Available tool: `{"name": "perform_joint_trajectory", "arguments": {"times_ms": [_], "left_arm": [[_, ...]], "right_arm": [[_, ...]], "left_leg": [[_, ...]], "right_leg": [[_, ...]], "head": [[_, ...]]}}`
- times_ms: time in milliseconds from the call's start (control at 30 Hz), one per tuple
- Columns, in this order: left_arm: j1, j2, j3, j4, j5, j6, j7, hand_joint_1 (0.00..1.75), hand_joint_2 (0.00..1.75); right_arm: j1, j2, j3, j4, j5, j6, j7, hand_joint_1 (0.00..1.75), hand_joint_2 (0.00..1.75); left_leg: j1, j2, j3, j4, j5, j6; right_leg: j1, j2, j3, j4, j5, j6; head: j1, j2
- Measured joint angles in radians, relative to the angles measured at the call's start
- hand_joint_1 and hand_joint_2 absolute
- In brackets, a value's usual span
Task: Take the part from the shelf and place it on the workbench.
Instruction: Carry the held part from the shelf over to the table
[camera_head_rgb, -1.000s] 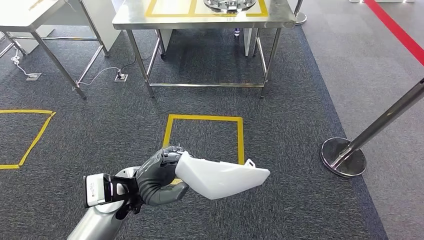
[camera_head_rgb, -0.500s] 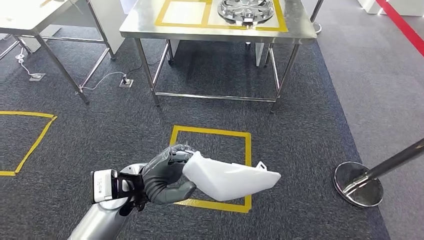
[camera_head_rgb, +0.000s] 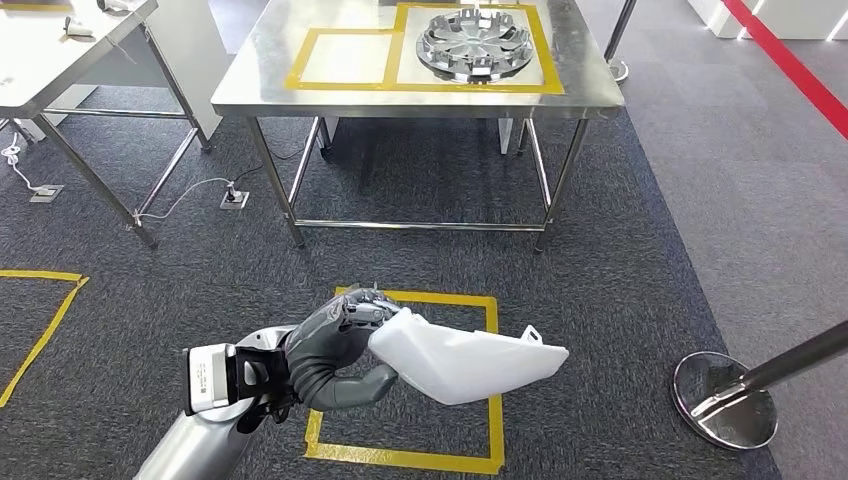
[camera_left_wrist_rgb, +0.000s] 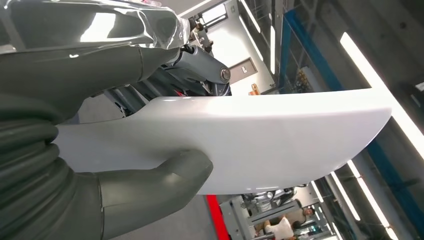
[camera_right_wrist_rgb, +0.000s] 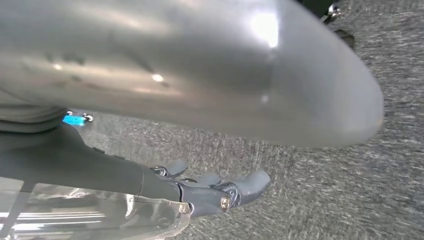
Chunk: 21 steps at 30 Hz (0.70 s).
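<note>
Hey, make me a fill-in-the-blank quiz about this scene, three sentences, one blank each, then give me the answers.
1. The white part is held by the robot's ____ hand.
2. On the steel workbench, a silver wheel cover lies inside a square of ____ tape.
3. The square beside the wheel cover, marked on the workbench, is ____.

Missing words: left; yellow; empty

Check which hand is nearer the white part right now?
Left. The left hand grips the white part at its near end, over the carpet. The right hand hangs empty above the carpet, away from it.
</note>
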Motion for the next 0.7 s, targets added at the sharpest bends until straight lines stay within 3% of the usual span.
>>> {"name": "perform_joint_trajectory", "arguments": {"times_ms": [67,100,133,200,233,300,333,367,433,467,500,533,600,667,700], "left_arm": [[-0.006,-0.009,-0.001,-0.022,0.0,0.001,0.002,1.75,1.75],[-0.01,-0.014,-0.001,-0.031,0.0,0.001,0.003,1.75,1.75],[-0.013,-0.017,-0.001,-0.036,0.0,0.002,0.005,1.75,1.75],[-0.014,-0.019,-0.001,-0.039,0.0,0.004,0.017,1.75,1.75],[-0.014,-0.019,-0.001,-0.039,0.0,0.005,0.025,1.75,1.75],[-0.015,-0.021,-0.001,-0.039,0.003,0.006,0.043,1.75,1.75],[-0.015,-0.022,-0.001,-0.039,0.003,0.006,0.05,1.75,1.75],[-0.015,-0.024,0.0,-0.039,0.004,0.007,0.055,1.75,1.75],[-0.015,-0.026,0.0,-0.038,0.004,0.009,0.064,1.75,1.75],[-0.015,-0.026,0.0,-0.038,0.004,0.01,0.068,1.75,1.75],[-0.015,-0.026,0.001,-0.038,0.003,0.012,0.072,1.75,1.75],[-0.015,-0.026,0.002,-0.04,0.003,0.013,0.074,1.75,1.75],[-0.018,-0.027,0.003,-0.048,0.003,0.014,0.076,1.75,1.75],[-0.021,-0.026,0.003,-0.053,0.004,0.013,0.075,1.75,1.75],[-0.021,-0.025,0.003,-0.053,0.004,0.013,0.075,1.75,1.75]], "right_arm": [[-0.008,-0.001,0.0,-0.004,0.004,0.0,-0.002,0.0,0.0],[-0.013,-0.002,0.0,-0.006,0.006,0.0,-0.002,0.0,0.0],[-0.018,-0.002,0.0,-0.006,0.007,0.0,-0.002,0.0,0.0],[-0.023,0.0,0.0,-0.006,0.011,0.0,-0.003,0.0,0.0],[-0.02,0.001,0.0,-0.006,0.013,0.0,-0.003,0.0,0.0],[-0.013,0.003,0.0,-0.006,0.019,0.001,-0.003,0.0,0.0],[-0.01,0.003,0.0,-0.005,0.022,0.001,-0.003,0.0,0.0],[-0.008,0.004,0.0,-0.005,0.024,0.001,-0.004,0.0,0.0],[-0.004,0.004,0.0,-0.005,0.024,0.002,-0.013,0.0,0.0],[-0.003,0.004,-0.001,-0.005,0.021,0.004,-0.019,0.0,0.0],[-0.002,0.004,-0.001,-0.004,0.018,0.006,-0.026,0.0,0.0],[-0.003,0.004,-0.003,-0.004,0.014,0.008,-0.03,0.0,0.0],[-0.009,0.004,-0.005,-0.005,0.005,0.012,-0.035,0.0,0.0],[-0.014,0.006,-0.01,-0.005,-0.004,0.014,-0.035,0.0,0.0],[-0.015,0.007,-0.015,-0.005,-0.009,0.015,-0.033,0.0,0.0]], "left_leg": [[0.002,-0.005,0.02,0.002,0.0,0.013],[0.004,-0.007,0.034,-0.001,0.008,0.022],[0.004,-0.007,0.05,-0.002,0.015,0.031],[0.001,-0.007,0.074,-0.002,0.011,0.046],[-0.001,-0.01,0.081,-0.002,0.002,0.05],[-0.008,-0.019,0.098,-0.002,-0.02,0.055],[-0.011,-0.022,0.11,-0.002,-0.032,0.056],[-0.015,-0.024,0.124,-0.002,-0.045,0.057],[-0.02,-0.026,0.15,-0.003,-0.072,0.057],[-0.022,-0.028,0.16,-0.004,-0.084,0.053],[-0.021,-0.03,0.168,-0.005,-0.091,0.049],[-0.022,-0.031,0.174,-0.001,-0.09,0.043],[-0.023,-0.029,0.157,0.034,-0.064,0.032],[-0.022,-0.025,0.101,0.123,-0.031,0.02],[-0.019,-0.024,0.062,0.173,-0.033,0.013]], "right_leg": [[0.001,-0.002,0.025,0.011,-0.003,0.015],[0.001,-0.003,0.025,0.038,0.005,0.02],[0.0,-0.004,0.006,0.08,0.008,0.022],[0.004,-0.006,-0.072,0.201,-0.014,0.02],[0.007,-0.006,-0.123,0.253,-0.047,0.019],[0.014,-0.006,-0.206,0.292,-0.124,0.014],[0.017,-0.006,-0.231,0.274,-0.139,0.008],[0.022,-0.006,-0.247,0.233,-0.119,-0.001],[0.034,-0.004,-0.257,0.141,0.022,-0.023],[0.04,-0.004,-0.253,0.108,0.087,-0.029],[0.044,-0.003,-0.248,0.09,0.131,-0.032],[0.047,-0.003,-0.242,0.08,0.139,-0.032],[0.041,0.0,-0.212,0.056,0.131,-0.036],[0.031,0.003,-0.17,0.029,0.121,-0.041],[0.028,0.004,-0.151,0.018,0.113,-0.042]], "head": [[-0.001,0.0],[0.001,0.0],[0.005,0.0],[0.011,0.0],[0.013,0.0],[0.015,0.0],[0.016,0.0],[0.016,0.0],[0.015,0.0],[0.014,0.0],[0.013,0.0],[0.012,0.0],[0.013,0.0],[0.01,0.0],[0.009,0.0]]}}
